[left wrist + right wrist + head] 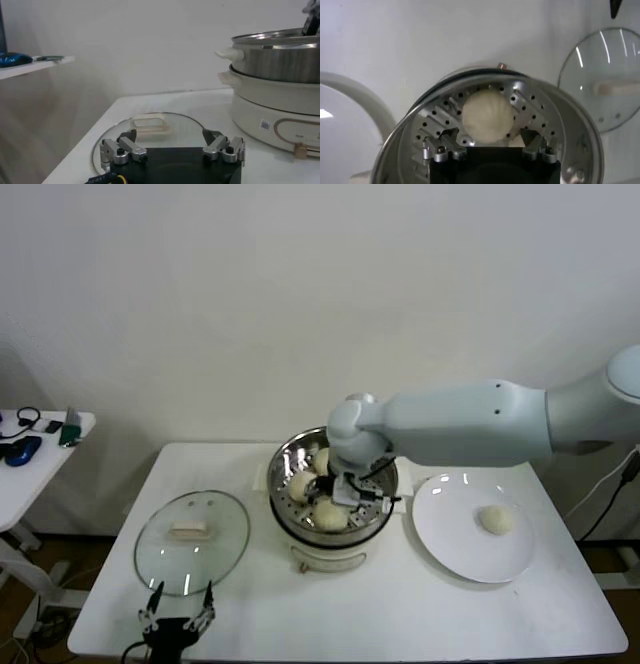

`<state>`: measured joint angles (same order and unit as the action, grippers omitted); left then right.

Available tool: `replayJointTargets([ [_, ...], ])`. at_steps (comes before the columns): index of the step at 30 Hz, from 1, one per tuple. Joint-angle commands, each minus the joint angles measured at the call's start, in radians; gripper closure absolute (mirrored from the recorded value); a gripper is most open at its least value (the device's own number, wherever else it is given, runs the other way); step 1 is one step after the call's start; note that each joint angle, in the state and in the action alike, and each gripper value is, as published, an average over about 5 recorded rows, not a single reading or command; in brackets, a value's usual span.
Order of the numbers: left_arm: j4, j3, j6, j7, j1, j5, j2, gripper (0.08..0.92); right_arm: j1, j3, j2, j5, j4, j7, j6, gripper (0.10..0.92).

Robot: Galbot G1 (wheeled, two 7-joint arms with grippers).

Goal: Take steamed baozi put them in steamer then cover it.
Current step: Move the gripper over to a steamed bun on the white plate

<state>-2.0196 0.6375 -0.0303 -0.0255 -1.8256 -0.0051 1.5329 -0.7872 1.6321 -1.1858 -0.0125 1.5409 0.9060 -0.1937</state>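
Observation:
The steamer [290, 459] stands on its cream cooker base [330, 559] at the table's middle. Three baozi lie in it: one on the left [299, 484], one at the back [321, 460], one at the front [329, 514]. A fourth baozi [495, 520] lies on the white plate [450, 549] to the right. My right gripper [356, 493] is open, over the steamer, about level with its rim. In the right wrist view its fingers [446, 143] stand apart above a baozi [487, 117] resting on the perforated bottom [432, 125]. The glass cover [192, 539] lies flat at the table's left. My left gripper [178, 614] is open and empty, just in front of it.
A side table [40, 446] with small items stands at the far left. In the left wrist view the cover [150, 127] lies just beyond the open left gripper [172, 142], with the steamer [280, 62] and base [275, 117] to the right.

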Motion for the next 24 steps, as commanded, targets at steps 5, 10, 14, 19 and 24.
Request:
replayJointTargets([
  [5, -0.005, 0.003, 0.003, 0.002, 0.000, -0.002, -0.006, 0.177, -0.265, 0.161, 0.313, -0.514, -0.231, 0.155, 0.120, 0.202],
  [10, 0.003, 0.004, 0.003, 0.004, 0.010, -0.001, -0.009, 0.177, -0.282, 0.268, 0.496, -0.541, -0.288, 0.187, 0.158, 0.203],
  [14, 0.010, 0.005, 0.007, 0.007, 0.021, 0.000, -0.010, 0.177, -0.179, 0.262, 0.627, -0.448, -0.269, 0.169, 0.182, 0.203],
  [19, 0.019, 0.010, 0.007, 0.009, 0.028, 0.016, -0.007, 0.177, 0.100, 0.025, 0.729, -0.283, -0.276, 0.130, 0.223, 0.203],
  [24, 0.024, 0.010, 0.004, 0.008, 0.024, 0.047, 0.000, 0.177, 0.361, -0.219, 0.730, -0.144, -0.360, 0.116, 0.222, 0.203],
])
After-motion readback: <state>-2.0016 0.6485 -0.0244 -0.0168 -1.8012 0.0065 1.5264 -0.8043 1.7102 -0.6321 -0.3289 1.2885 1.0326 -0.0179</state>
